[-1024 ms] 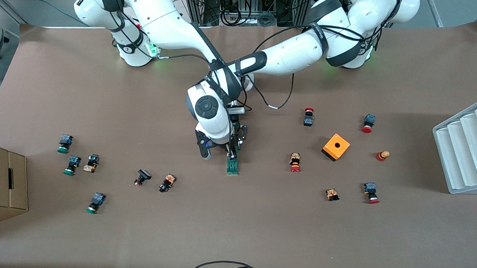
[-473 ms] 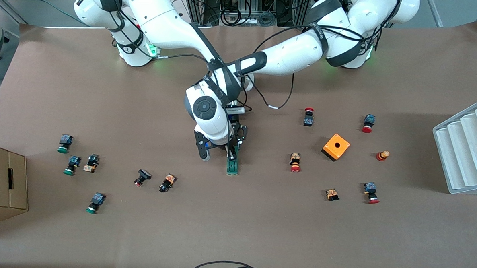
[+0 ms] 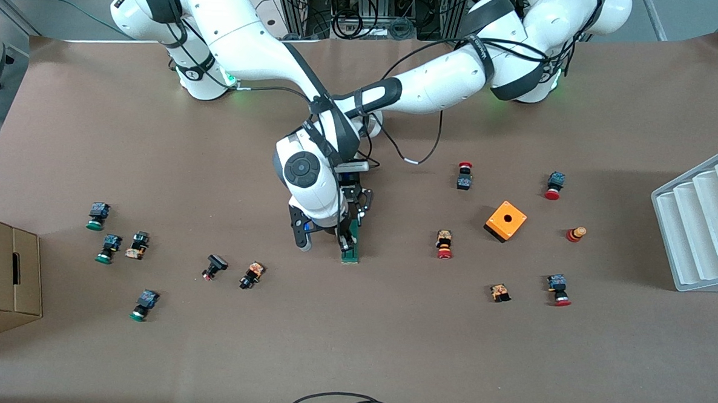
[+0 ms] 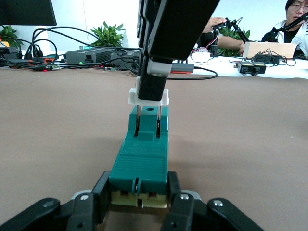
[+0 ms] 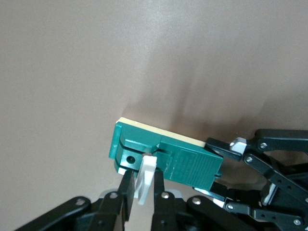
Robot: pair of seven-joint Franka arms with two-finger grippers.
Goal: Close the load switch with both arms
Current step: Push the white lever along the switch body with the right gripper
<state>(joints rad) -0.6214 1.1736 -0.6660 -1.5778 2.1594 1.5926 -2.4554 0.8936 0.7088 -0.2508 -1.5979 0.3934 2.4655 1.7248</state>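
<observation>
Brown tabletop [image 3: 389, 336], load switch [image 3: 351, 249] clamped by left pincer [image 4: 138, 202], white tab [image 5: 146, 175] pinched by right pincer [image 5: 141, 195].

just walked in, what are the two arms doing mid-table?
Both arms meet over the load switch, a small green block lying mid-table. The left gripper is shut on one end of its body, holding it on the table. The right gripper comes down from above and is shut on the white tab at the other end. Push buttons and an orange box lie scattered around, untouched.
</observation>
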